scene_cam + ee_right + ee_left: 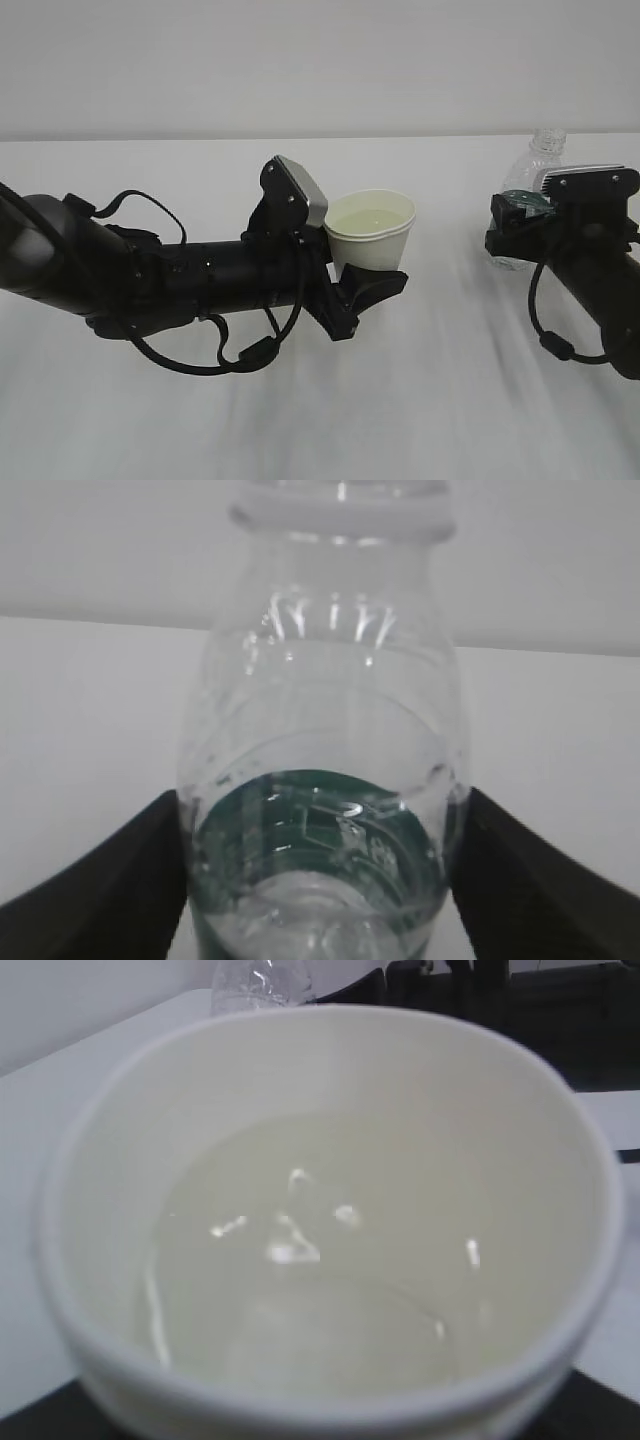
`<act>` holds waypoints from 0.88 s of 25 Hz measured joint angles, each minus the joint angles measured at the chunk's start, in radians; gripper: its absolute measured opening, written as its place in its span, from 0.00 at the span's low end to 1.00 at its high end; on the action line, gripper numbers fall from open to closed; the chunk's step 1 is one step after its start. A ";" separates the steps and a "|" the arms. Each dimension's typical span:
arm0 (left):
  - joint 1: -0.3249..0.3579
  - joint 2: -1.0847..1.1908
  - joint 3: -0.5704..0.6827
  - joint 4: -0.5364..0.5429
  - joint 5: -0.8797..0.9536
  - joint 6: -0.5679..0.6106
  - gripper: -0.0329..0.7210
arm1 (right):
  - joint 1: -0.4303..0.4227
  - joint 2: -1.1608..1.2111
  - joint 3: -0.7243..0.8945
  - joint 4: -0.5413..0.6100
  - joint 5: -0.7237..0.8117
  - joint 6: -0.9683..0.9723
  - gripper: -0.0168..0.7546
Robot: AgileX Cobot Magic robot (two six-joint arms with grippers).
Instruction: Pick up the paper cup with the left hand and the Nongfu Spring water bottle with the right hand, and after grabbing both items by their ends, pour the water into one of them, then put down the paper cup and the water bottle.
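Both grippers flank their items: the left gripper (pixel 365 290) pinches the cup (pixel 370 232) low, keeping it level, whether on or above the surface (pixel 420 400), so its water (pixel 300 1300) stays in, while the right gripper (pixel 520 232) stands spread beside the upright bottle (pixel 325 780), seemingly released.

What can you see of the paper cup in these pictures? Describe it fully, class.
The paper cup is small, white and tapered, with a rolled rim and a pale cream inside. It stands upright and holds clear water, roughly half full. The left gripper clasps its lower part from the side. Whether its base rests on the white table cannot be told.
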 joint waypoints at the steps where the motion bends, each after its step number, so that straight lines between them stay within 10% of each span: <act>1: 0.000 0.000 0.000 0.000 0.000 0.000 0.64 | 0.000 -0.008 0.011 -0.002 0.000 0.000 0.78; 22: 0.000 0.000 0.000 -0.103 0.001 0.042 0.64 | 0.000 -0.218 0.238 -0.063 -0.002 0.011 0.78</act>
